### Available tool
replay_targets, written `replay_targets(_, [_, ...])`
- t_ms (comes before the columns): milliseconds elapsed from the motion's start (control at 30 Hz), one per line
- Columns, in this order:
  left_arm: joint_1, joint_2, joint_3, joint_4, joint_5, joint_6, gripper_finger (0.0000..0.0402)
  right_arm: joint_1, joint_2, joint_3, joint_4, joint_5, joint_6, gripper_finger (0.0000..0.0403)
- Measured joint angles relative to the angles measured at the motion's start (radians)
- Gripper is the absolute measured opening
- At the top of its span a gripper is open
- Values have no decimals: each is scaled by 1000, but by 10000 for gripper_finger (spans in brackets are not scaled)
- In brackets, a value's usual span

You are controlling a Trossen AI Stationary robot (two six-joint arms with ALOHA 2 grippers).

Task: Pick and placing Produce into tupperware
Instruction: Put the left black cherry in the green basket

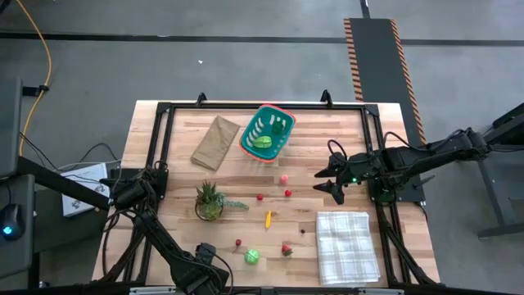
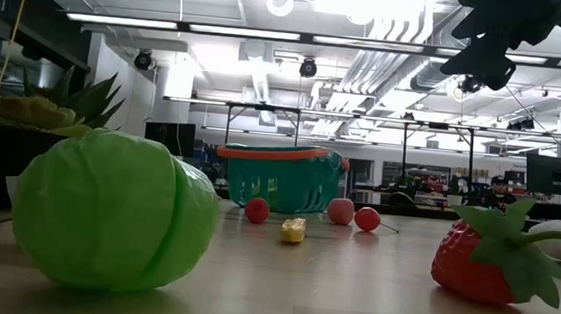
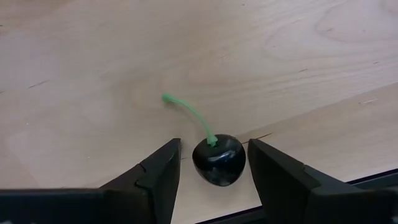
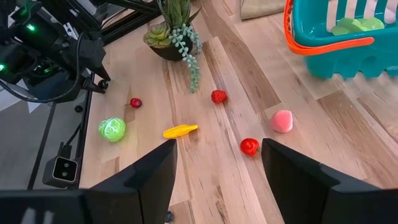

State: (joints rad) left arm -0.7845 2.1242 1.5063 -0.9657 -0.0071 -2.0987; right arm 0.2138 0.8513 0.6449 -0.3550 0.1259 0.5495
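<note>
The teal basket with the orange rim (image 1: 268, 133) (image 2: 279, 177) (image 4: 336, 37) stands on the far middle of the table and holds green pieces (image 1: 263, 141). On the wood lie a pink fruit (image 1: 283, 178), two red pieces (image 1: 287, 192) (image 1: 259, 197), a yellow piece (image 1: 268, 218), a cherry (image 1: 238, 242) (image 3: 217, 160), a green cabbage (image 1: 252, 256) (image 2: 106, 208) and a strawberry (image 1: 286, 249) (image 2: 488, 259). My left gripper (image 3: 214, 142) (image 1: 206, 249) is open near the near edge, its fingers either side of the cherry, gaps showing. My right gripper (image 1: 334, 182) (image 4: 219, 143) hangs open above the table, right of the red pieces.
A spiky potted plant (image 1: 210, 201) stands left of centre, and a flat brown paper bag (image 1: 215, 141) lies left of the basket. A checked cloth (image 1: 347, 246) covers the near right corner. A black frame (image 1: 164, 147) runs around the table.
</note>
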Motion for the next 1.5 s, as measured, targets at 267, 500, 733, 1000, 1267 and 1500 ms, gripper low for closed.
replay_targets(267, [0,0,0,8,-2,0,127,0,0,0,0,1,0,226])
replay_targets(500, [0,-4,0,-2,-2,-3,103,0,0,0,0,1,0,226])
replay_targets(733, [7,-32,-5,-44,-9,-3,118,0,0,0,-1,0,0,226])
replay_targets(1000, [21,-135,-2,-66,-95,10,101,0,0,0,1,0,0,226])
replay_targets(1267, [46,-250,0,-14,-264,105,113,0,0,0,8,-1,3,226])
replay_targets(1500, [91,-336,0,61,-410,278,104,0,0,0,19,-2,8,226])
